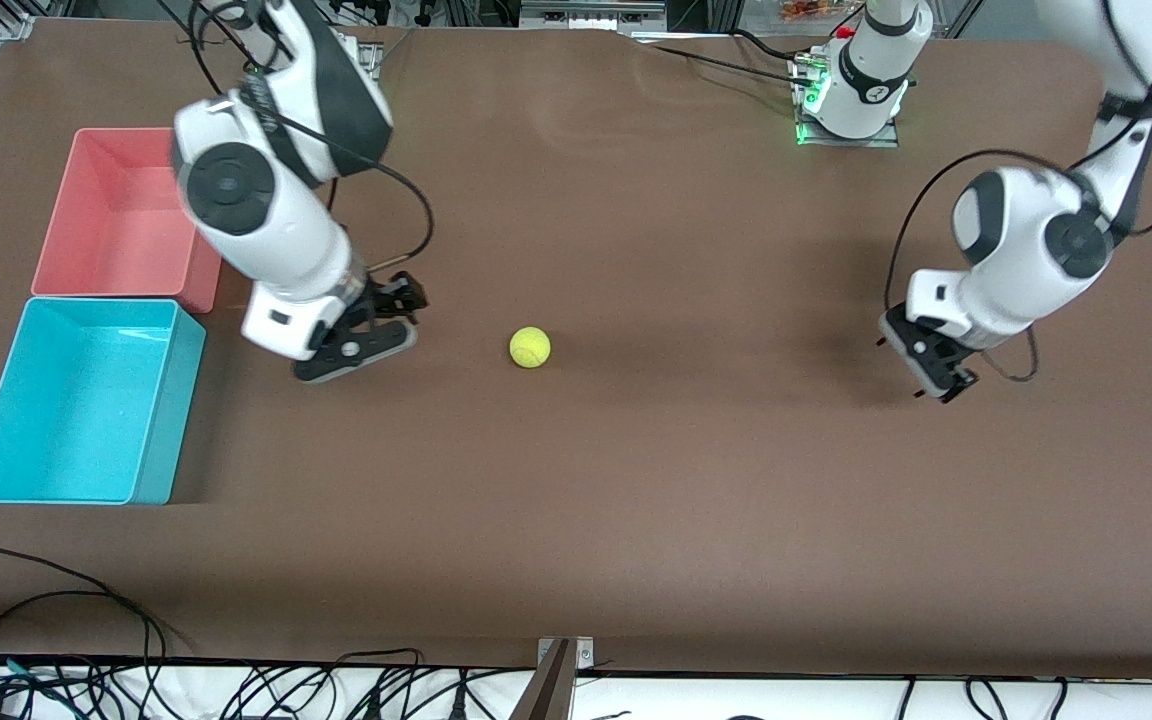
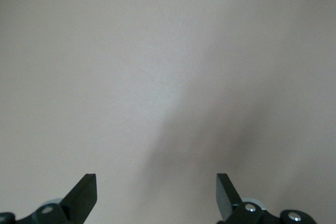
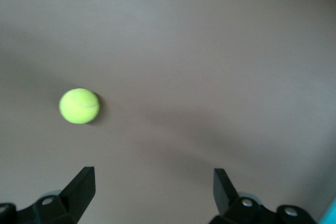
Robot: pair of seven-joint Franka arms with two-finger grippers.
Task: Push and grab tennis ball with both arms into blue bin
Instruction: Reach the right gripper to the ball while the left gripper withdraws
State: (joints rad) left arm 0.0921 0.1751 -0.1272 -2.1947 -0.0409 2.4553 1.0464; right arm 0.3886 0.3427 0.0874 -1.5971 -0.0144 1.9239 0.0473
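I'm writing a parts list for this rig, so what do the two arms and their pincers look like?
Both arms are white, rounded segments with black joint bands and round black caps, trailing thin black cables. The left pincer and right pincer are black, each with two flat wedge-tipped fingers.

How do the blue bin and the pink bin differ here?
The blue bin is cyan and nearer the front camera; the pink bin is salmon and lies farther from it, nearer the right arm's base. They sit side by side; both are rectangular, similar in size and hold nothing.
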